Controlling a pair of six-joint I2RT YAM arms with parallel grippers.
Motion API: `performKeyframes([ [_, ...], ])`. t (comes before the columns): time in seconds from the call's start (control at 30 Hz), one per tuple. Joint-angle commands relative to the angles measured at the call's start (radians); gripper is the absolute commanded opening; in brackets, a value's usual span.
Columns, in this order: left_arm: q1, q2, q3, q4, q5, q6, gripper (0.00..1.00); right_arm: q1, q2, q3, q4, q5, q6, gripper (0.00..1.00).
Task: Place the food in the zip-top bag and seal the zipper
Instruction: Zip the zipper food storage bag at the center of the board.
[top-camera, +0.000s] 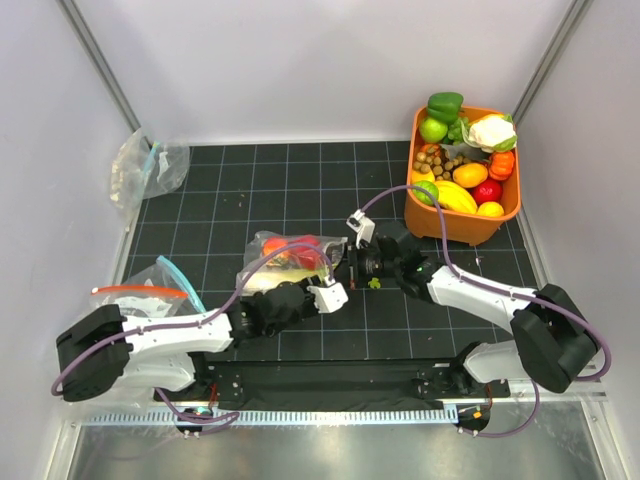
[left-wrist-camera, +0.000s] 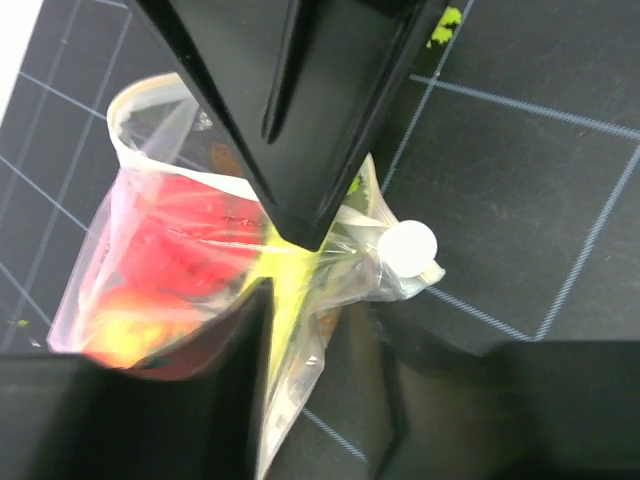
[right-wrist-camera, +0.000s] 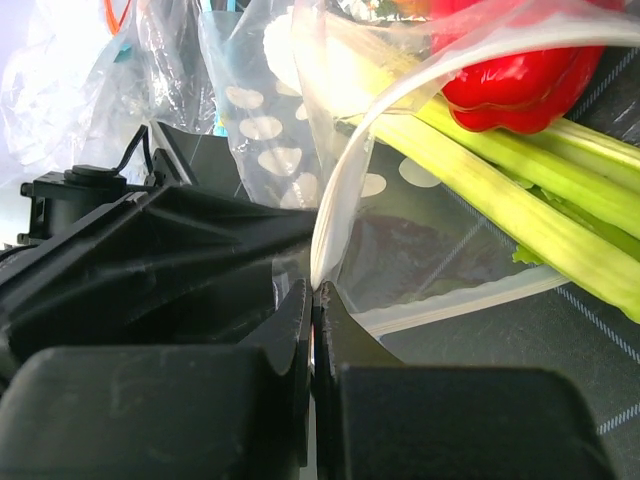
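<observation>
The zip-top bag (top-camera: 268, 264) lies on the dark gridded desk (top-camera: 300, 190), near its middle, between the two wrists, with its mouth turned toward the right arm. The food is already inside. In the right wrist view the pale-green celery stalk (right-wrist-camera: 480, 170) runs lengthwise through the dotted film, and a glossy red toy vegetable (right-wrist-camera: 510, 80) rests on top of it. The left wrist view shows a second reddish-orange shape (left-wrist-camera: 120, 335) deeper in the bag, blurred by the plastic. The right claw (right-wrist-camera: 312, 297) is pressed together, pinching the zipper (right-wrist-camera: 340, 195) where that pale strip curves down into its fingertips. Beyond that point the mouth gapes, the two lips well apart. The left claw (left-wrist-camera: 283, 265) has one finger on each side of the bag's crumpled body, with film and a yellow-green streak of celery in the narrow gap. It is not yet gripping, only closing. At the far right of the desk stands an orange basket (top-camera: 440, 228) heaped with toy produce. Other clear bags (top-camera: 140, 295) lie by the left arm.
</observation>
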Motion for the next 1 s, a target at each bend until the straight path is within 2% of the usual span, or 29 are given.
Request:
performKeyframes([
  [0.0,-0.019,0.01,0.049,0.04,-0.025,0.039,0.27,-0.004,-0.027,0.037,0.013,-0.02,-0.017,0.01],
  [0.03,-0.027,0.007,0.051,0.037,-0.034,0.039,0.19,-0.006,-0.028,0.036,0.014,-0.016,-0.015,0.01],
  [0.07,-0.028,0.004,0.051,0.034,-0.044,0.036,0.05,-0.009,-0.03,0.034,0.014,-0.01,-0.015,0.01],
  [0.1,-0.028,-0.016,0.052,0.023,-0.042,0.029,0.0,-0.007,-0.033,0.031,0.013,-0.002,-0.018,0.03],
  [0.13,-0.03,-0.028,0.052,0.015,-0.033,0.004,0.0,-0.01,-0.036,0.029,0.013,0.013,-0.018,0.07],
  [0.17,-0.028,-0.043,0.046,0.009,-0.003,-0.008,0.0,-0.01,-0.047,0.028,0.011,0.023,-0.018,0.19],
  [0.23,-0.028,-0.088,0.034,0.0,0.022,-0.042,0.0,-0.017,-0.062,0.02,0.002,0.053,-0.015,0.31],
  [0.27,-0.03,-0.102,0.026,0.0,0.025,-0.056,0.0,-0.02,-0.085,0.016,0.001,0.079,-0.015,0.41],
  [0.47,-0.028,-0.171,-0.034,0.026,-0.027,-0.131,0.0,-0.02,-0.191,-0.032,-0.018,0.179,0.017,0.68],
  [0.57,-0.021,-0.168,-0.043,0.055,-0.079,-0.142,0.0,-0.021,-0.179,-0.029,-0.015,0.169,0.058,0.71],
  [0.77,0.025,-0.102,-0.021,0.069,-0.056,-0.194,0.0,-0.02,-0.125,-0.026,0.024,0.129,0.137,0.73],
  [0.97,0.094,-0.077,-0.018,0.101,-0.039,-0.246,0.0,-0.02,-0.023,0.005,-0.007,0.129,0.291,0.73],
])
